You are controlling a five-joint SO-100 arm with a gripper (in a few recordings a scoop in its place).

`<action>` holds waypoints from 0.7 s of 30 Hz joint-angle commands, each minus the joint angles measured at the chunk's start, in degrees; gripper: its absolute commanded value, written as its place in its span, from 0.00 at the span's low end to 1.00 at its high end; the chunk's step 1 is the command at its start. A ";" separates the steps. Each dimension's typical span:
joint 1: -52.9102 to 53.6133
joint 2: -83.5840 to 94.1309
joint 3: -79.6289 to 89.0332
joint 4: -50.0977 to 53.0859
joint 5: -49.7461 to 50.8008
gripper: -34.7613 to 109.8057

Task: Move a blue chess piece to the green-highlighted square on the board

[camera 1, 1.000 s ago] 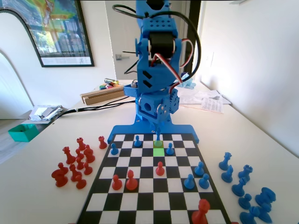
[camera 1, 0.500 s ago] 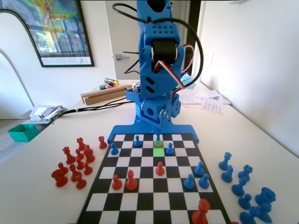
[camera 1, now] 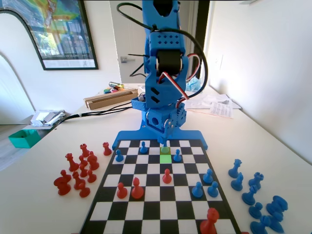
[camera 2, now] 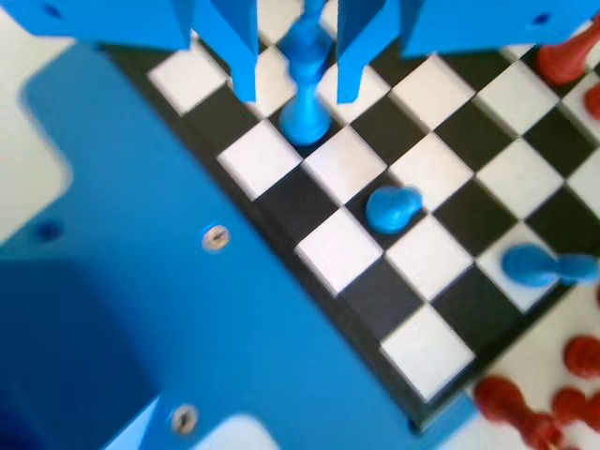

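Note:
A small blue chess piece [camera 2: 305,89] stands upright on a dark square of the board [camera 2: 419,255], between my gripper's [camera 2: 295,94] two jaws. The jaws are apart, with a gap showing on each side of the piece, narrower on the right, so the gripper is open around it. In the fixed view the gripper [camera 1: 165,141] hangs low at the far end of the board [camera 1: 146,204], right over the square just behind the green-highlighted one. There the piece [camera 1: 165,150] looks green-tinted.
Other blue pawns stand close by [camera 2: 392,208] [camera 2: 539,265] [camera 1: 177,156] [camera 1: 144,146]. Red pieces are on the board's middle [camera 1: 166,175] and near rows [camera 1: 210,222]. A cluster of red pieces [camera 1: 78,170] lies left of the board, and blue ones [camera 1: 258,195] lie right.
The arm's upper joints have sunk and leaned forward a little. The gripper tip has stayed over the square just behind the green one, and no piece on the board has shifted.

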 commanded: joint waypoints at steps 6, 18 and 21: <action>-0.62 0.88 1.41 -2.37 -1.14 0.31; -0.53 0.97 1.58 -2.37 -3.25 0.25; -0.35 1.05 0.97 -1.41 -3.34 0.25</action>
